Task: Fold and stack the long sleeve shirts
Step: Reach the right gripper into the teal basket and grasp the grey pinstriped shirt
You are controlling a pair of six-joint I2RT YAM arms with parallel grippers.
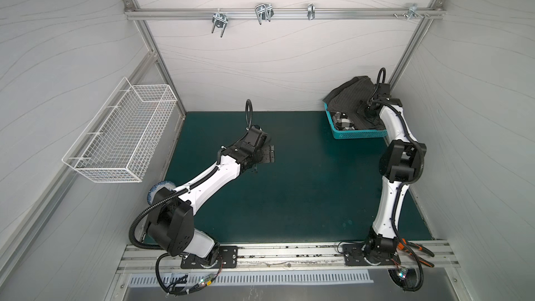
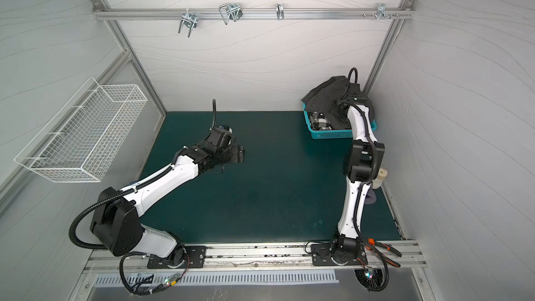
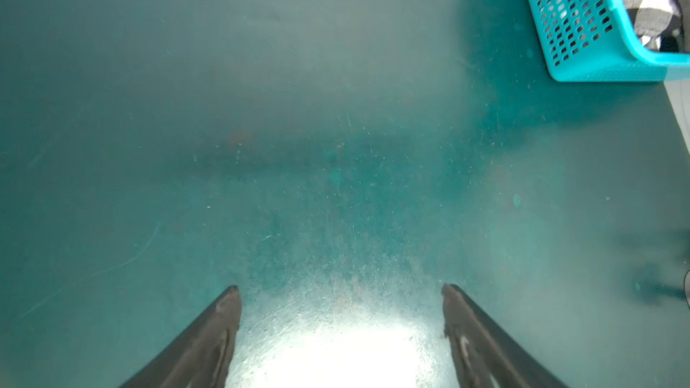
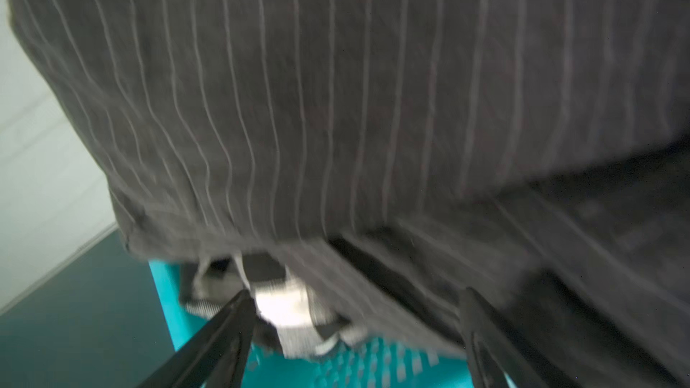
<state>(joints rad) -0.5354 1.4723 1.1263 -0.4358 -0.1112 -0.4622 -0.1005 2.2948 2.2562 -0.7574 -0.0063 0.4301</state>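
Long sleeve shirts [image 1: 351, 98] lie heaped in a basket at the far right corner of the green table [image 1: 289, 192]. The table's broad middle is bare, which I judge is the room kept for spreading and folding. A white wire basket [image 1: 121, 137] hangs on the left wall, clear of the work surface, with nothing seen in it. The left arm [image 1: 208, 173] reaches over the left-centre of the table, while the right arm [image 1: 389, 198] stretches along the right edge to the far corner, since that is where the clothes are. There the teal basket [image 1: 360, 134] sits against the back wall. The pinstriped shirt [image 1: 348, 94], dark charcoal, lies on top, bulging above the rim and draping over the far side, so it is the natural one to take first; the same cloth fills most of the right wrist view. Under it the checked shirt [image 1: 341, 120], black and white, peeks out at the near left part of the basket. No mustard plaid one shows from any view. The right gripper [image 4: 354, 293] hangs close over the pile with its jaws apart and no cloth pinched between them; whether the tips touch fabric the blur hides. I judge it poised to bite the top shirt. The left gripper [image 3: 339, 289] hovers over bare table, well apart from the basket, jaws spread and empty, probably placed to take a corner once the shirt comes across. Its fingers [image 3: 224, 322] are dark and tapered.
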